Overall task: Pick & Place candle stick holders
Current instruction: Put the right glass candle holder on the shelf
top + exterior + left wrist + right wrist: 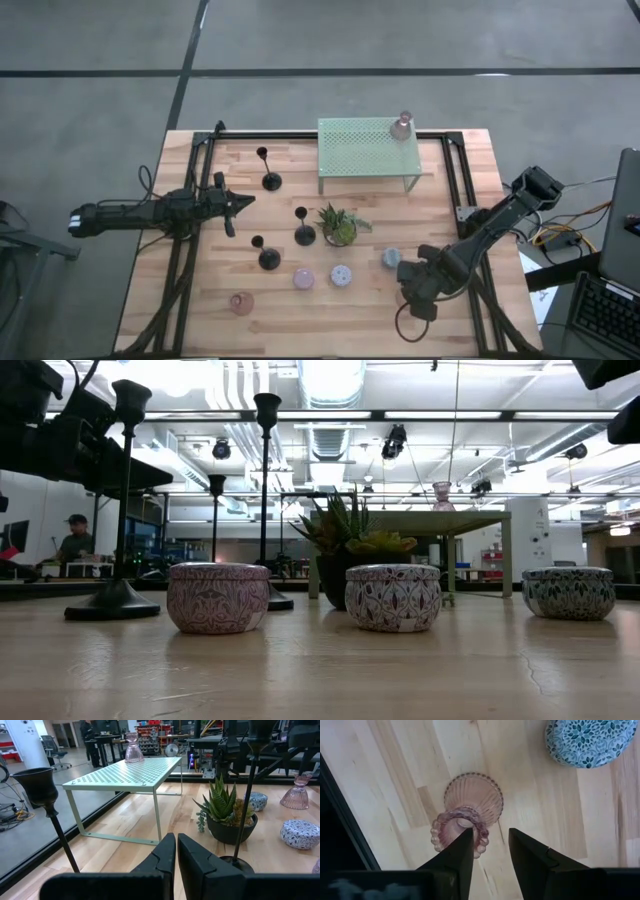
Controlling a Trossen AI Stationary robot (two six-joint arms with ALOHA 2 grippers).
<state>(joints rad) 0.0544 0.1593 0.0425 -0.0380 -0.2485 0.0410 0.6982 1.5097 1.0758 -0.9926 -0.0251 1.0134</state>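
Wooden worktop is seen beneath the half-open right claw, poised off-centre beside a pink glass holder, which could be tipped.

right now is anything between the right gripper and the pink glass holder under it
Nothing visible. The right gripper hangs above and just to one side of the pink glass holder, fingers apart at its beaded rim. The blue patterned tin sits off to one side, clear of both.
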